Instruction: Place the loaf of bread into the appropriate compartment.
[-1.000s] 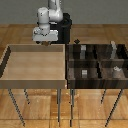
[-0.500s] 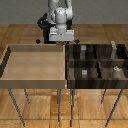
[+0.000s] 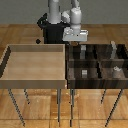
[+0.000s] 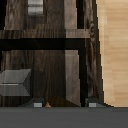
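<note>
1. The carry step is in hand: the hand (image 3: 76,44) hangs over the rear cells of the dark striped box (image 3: 95,85), near its edge beside the tan tray (image 3: 34,80).
2. The loaf of bread (image 4: 48,104) is a brown sliver between the fingertips (image 4: 36,105), so the hand appears narrowed on it.
3. The grey cube (image 4: 15,83) marks the compartment (image 3: 84,74); next, I judge, comes centring above it, then lowering.

No legible text, label, brand, number or sign appears in either view. All surfaces shown carry only wood grain or plain shading.
</note>
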### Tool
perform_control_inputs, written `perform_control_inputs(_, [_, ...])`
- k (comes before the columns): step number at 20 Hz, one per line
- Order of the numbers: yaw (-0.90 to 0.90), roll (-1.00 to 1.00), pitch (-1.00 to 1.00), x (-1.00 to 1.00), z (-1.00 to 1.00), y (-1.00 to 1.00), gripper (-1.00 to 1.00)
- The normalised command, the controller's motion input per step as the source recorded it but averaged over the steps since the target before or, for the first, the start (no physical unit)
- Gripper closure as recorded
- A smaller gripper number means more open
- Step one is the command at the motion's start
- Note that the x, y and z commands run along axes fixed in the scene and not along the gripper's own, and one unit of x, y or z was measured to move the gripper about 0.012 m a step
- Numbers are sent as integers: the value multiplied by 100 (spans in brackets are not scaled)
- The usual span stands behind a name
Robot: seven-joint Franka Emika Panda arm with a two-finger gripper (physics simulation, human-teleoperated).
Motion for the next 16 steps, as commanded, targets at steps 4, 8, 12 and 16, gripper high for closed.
perform_control_inputs(4, [0,0,0,100,0,0,100])
perform_control_inputs(8, [0,0,0,100,0,0,100])
perform_control_inputs(12, [0,0,0,100,0,0,100])
perform_control_inputs(16, [0,0,0,100,0,0,100])
